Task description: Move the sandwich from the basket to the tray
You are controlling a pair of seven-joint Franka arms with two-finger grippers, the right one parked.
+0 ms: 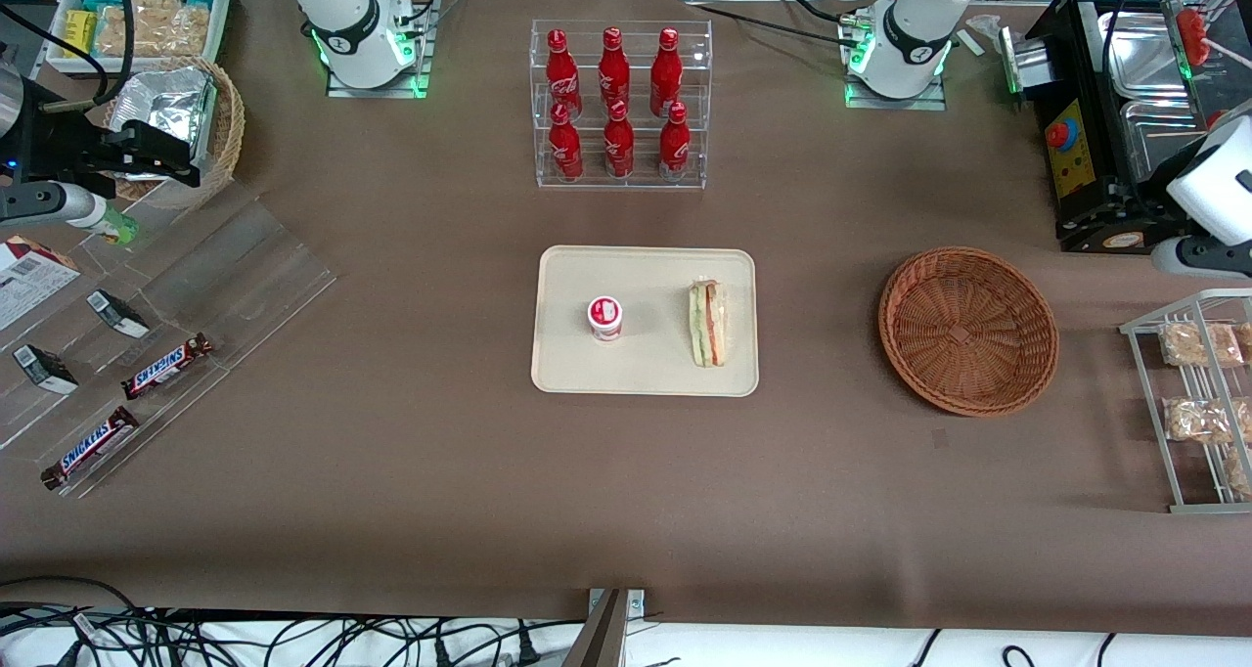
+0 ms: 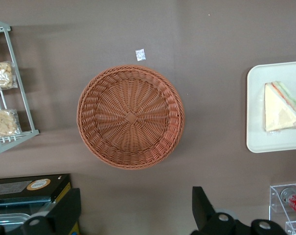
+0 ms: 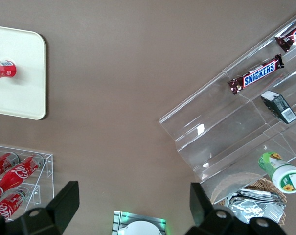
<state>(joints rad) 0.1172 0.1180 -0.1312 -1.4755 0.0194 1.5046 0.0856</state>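
We are looking at a scene where the sandwich [image 1: 708, 323] is already lying on the tray [image 1: 562, 369], at the tray's edge toward the working arm, with a small red-and-white cup [image 1: 604, 317] sitting beside it on the same tray. The basket [image 1: 968, 330] is standing empty on the worktop [image 1: 391, 471], so we are judging the transfer itself as done.

Our gripper [image 2: 133, 213] is hanging high above the worktop, with its two fingers [image 2: 64, 210] spread wide and holding nothing. In the wrist view the basket [image 2: 130, 117] is lying almost straight below the gripper, just ahead of the fingertips, while the sandwich [image 2: 282, 107] and the tray [image 2: 258, 142] are sitting well off to the side, away from the working arm's end of the table. In the front view, only the arm's white wrist housing [image 1: 1213, 188] is showing at the frame's edge, above and near the basket.

The relation that matters now: the sandwich is lying away from the gripper toward the parked arm's end, with the empty basket between them. Its long axis is running roughly toward the front camera, along the tray's short side. We are judging that nothing remains but for the arm to pull clear, and no further grasp seems to be called for.
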